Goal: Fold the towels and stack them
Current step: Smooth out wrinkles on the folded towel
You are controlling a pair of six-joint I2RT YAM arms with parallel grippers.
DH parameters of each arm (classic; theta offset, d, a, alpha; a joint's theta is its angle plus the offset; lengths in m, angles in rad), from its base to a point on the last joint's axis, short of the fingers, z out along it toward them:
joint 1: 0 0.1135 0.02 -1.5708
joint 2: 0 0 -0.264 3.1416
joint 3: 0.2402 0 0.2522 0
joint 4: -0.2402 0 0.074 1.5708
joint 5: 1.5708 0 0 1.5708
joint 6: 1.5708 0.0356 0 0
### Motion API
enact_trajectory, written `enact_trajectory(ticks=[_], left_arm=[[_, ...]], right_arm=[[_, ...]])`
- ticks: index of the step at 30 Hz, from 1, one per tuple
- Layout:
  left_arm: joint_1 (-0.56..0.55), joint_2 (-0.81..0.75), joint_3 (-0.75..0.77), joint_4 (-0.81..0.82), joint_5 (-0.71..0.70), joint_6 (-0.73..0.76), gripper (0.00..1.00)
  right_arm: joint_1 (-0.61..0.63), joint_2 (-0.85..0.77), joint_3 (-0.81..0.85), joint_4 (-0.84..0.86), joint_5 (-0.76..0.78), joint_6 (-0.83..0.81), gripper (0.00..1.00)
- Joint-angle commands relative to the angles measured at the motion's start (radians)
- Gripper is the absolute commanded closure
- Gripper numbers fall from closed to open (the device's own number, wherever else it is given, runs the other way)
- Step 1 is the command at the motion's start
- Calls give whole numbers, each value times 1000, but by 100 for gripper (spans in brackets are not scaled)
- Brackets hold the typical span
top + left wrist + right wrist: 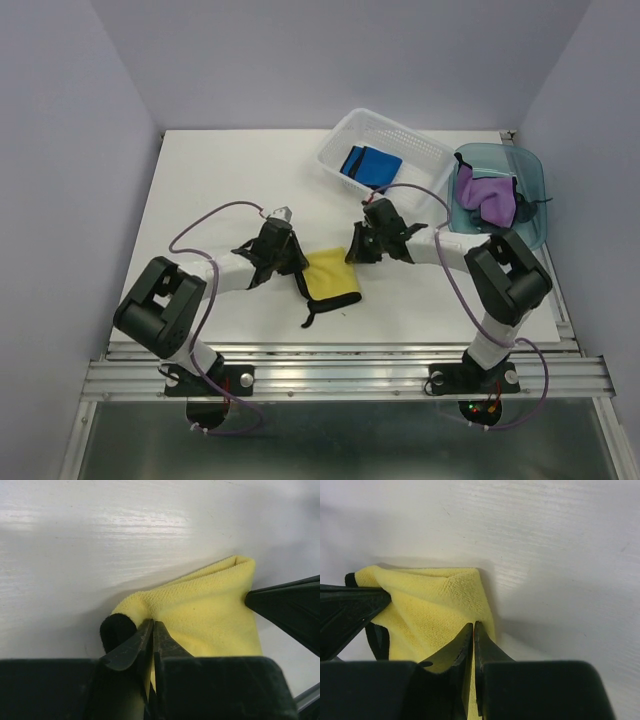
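The yellow towel [333,275] lay on the white table [230,190] between the two arms, near the front edge. It was a soft cloth with a fine looped pile, partly doubled over, with one rounded fold standing up from the surface. Black edging [318,312] ran along its border and trailed out at the near left corner as a narrow strip.

The left gripper [152,625] was closed, its tapered black fingers pinching the towel's left edge with yellow cloth pressed between them. The right gripper [473,626] was likewise closed on the opposite edge at the far right corner, with cloth visible in the seam between its fingers. Each wrist view showed the other gripper's pointed tip touching the towel.

The table surface appeared smooth and painted, with a faint brushed grain.

At the far right, a blue towel [370,165] rested folded inside the white slotted plastic basket [345,125]. A purple towel [485,195] lay crumpled in the translucent teal bin [535,175] beside it.
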Motion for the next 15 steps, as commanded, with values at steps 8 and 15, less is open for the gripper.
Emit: enact_trajectory(ticks=[8,15], left_arm=[[-26,-289,-19,-77,3,30,72],[-38,-223,-96,-4,29,-19,76]], right_arm=[[79,-261,-73,45,-51,-58,90],[113,-235,-144,71,-39,-31,90]])
